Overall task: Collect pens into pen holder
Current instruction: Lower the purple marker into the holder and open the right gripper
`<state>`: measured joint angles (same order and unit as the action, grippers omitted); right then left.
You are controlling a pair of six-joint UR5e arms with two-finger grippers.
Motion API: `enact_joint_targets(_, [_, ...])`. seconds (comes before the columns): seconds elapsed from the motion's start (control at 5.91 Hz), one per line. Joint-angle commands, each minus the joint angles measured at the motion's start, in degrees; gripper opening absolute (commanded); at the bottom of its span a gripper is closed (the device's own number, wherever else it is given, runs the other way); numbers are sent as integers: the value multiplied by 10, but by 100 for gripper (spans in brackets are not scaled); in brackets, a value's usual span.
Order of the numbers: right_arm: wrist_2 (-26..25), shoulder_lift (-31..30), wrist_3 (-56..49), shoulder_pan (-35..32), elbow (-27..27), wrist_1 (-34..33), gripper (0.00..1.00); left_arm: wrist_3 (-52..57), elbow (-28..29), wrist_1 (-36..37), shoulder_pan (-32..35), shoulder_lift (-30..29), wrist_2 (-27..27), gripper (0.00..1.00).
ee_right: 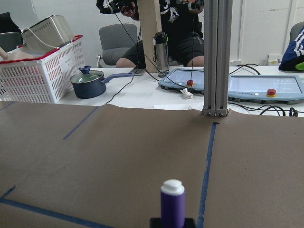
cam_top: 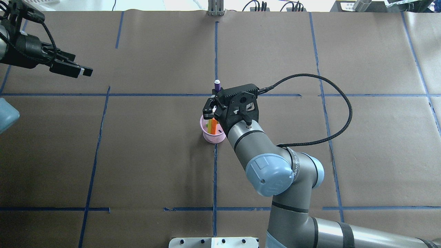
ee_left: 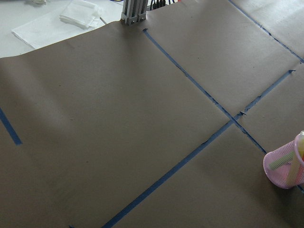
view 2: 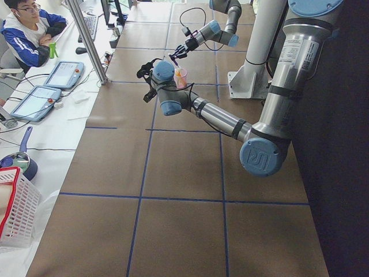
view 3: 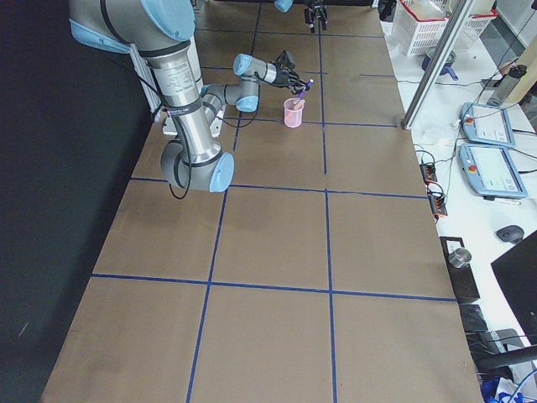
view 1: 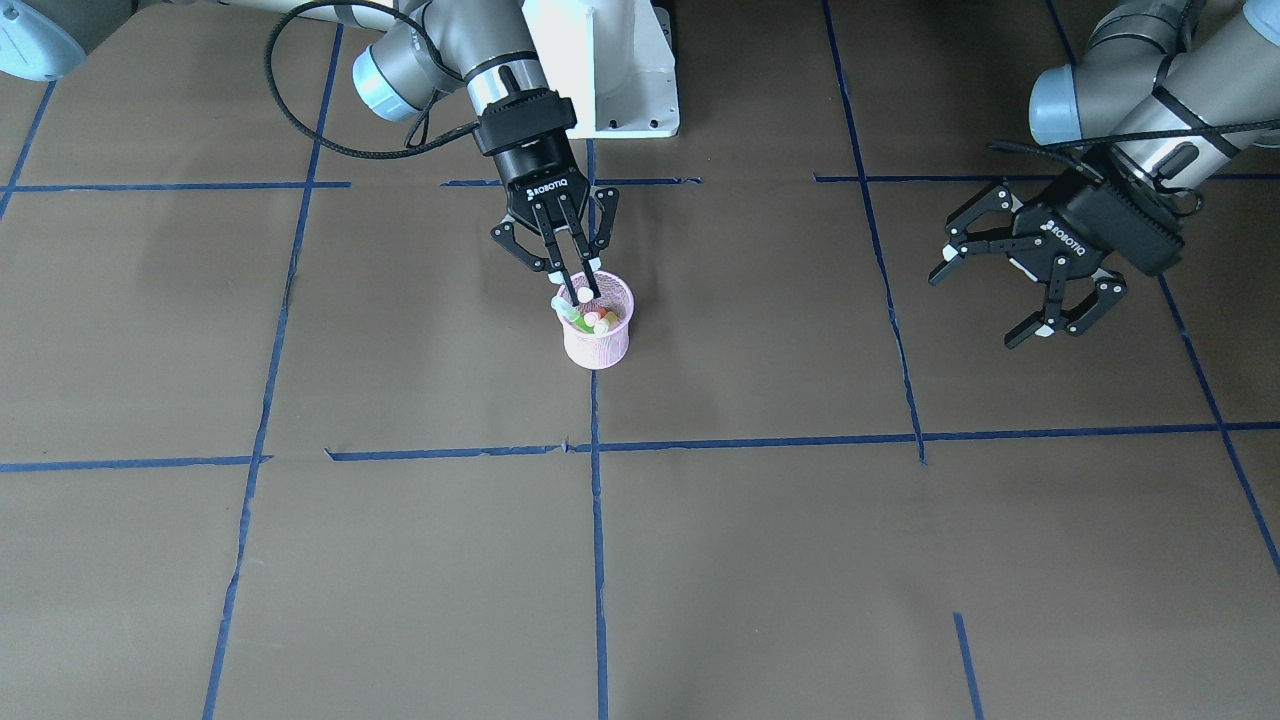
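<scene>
**Pink wire-mesh pen holder (view 1: 597,342), several pens inside, another in grip**

Stands upright mid-table on a blue tape line (view 1: 598,520). Its pens include the orange pen (cam_top: 213,126) and the green pen (view 1: 576,319). The right gripper (view 1: 577,287) is clamped on the purple pen (ee_right: 172,205), tilted over the holder's mouth and partly masking its rim from overhead. The left gripper (view 1: 978,303) is spread wide, empty, well apart. The table (view 1: 800,580) is covered in brown paper. Both grippers are marked ROBOTIQ.

From overhead, the right claw (cam_top: 212,108) covers the purple pen (cam_top: 217,83) below its capped tip and hides the far rim of the pen holder (cam_top: 212,137). The left wrist view crops the holder at the right edge. The right wrist view cuts the pen's lower end off.
</scene>
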<state>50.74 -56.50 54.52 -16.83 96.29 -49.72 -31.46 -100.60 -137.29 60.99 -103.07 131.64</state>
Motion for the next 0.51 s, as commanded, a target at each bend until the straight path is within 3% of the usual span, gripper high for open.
enact_joint_targets(0.0, [-3,1,0,12,-25,20,0,0,5,0,-1,0,-1,100])
enact_joint_targets(0.34, [-30,0,-1,32,-43,21,1,0,6,0,-1,0,-1,100])
